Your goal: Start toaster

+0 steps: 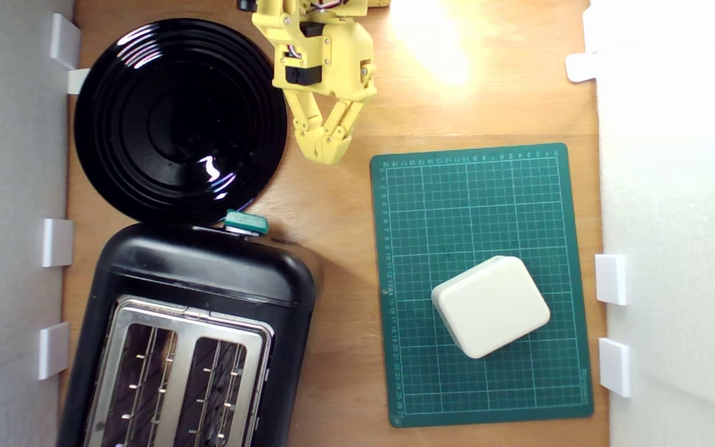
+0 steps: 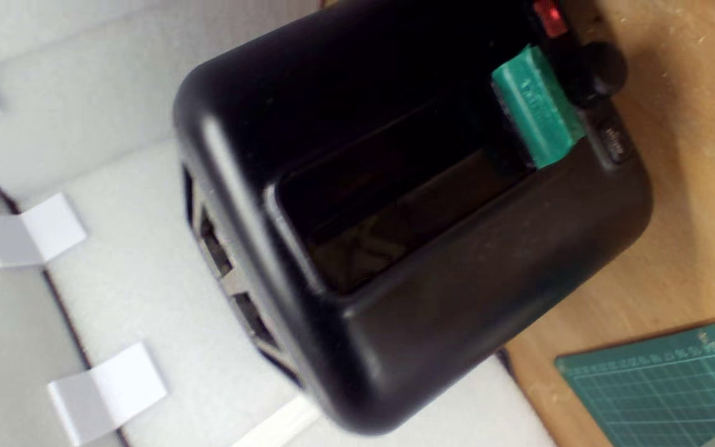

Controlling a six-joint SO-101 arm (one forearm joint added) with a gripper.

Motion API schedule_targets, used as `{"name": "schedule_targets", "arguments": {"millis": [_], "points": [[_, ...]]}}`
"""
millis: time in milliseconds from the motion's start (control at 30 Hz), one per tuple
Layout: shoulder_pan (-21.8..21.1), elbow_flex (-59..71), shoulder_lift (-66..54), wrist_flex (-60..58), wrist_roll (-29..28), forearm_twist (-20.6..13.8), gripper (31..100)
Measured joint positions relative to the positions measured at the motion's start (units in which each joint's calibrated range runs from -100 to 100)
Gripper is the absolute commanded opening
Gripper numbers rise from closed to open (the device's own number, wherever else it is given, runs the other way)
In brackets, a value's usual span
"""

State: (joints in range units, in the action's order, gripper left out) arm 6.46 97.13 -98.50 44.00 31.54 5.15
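Wooden desk (image 1: 332, 248), white foam walls.
Toaster (image 1: 208, 279), slots empty, teal lever (image 1: 246, 221); black plate (image 1: 180, 121) bare; yellow tool (image 1: 326, 152) clenched, holding nothing; lettering unreadable.

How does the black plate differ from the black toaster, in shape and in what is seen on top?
The plate is round and flat, with ridged rings; the toaster is a boxy body with rounded corners. The plate's top is all black and bare, while the toaster has a silver top plate with two slots. The toaster also carries a teal lever; the plate has none. Both are glossy black and stand at the exterior view's left on the wooden table.
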Motion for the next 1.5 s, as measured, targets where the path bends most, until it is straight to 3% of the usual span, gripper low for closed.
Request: {"name": "schedule_targets", "arguments": {"millis": [567,1500], "points": [[0.00,1.58,-0.17,9.36,-7.65,1.35,31.5],[0.00,1.58,-0.17,11.15,-8.24,1.35,31.5]]}}
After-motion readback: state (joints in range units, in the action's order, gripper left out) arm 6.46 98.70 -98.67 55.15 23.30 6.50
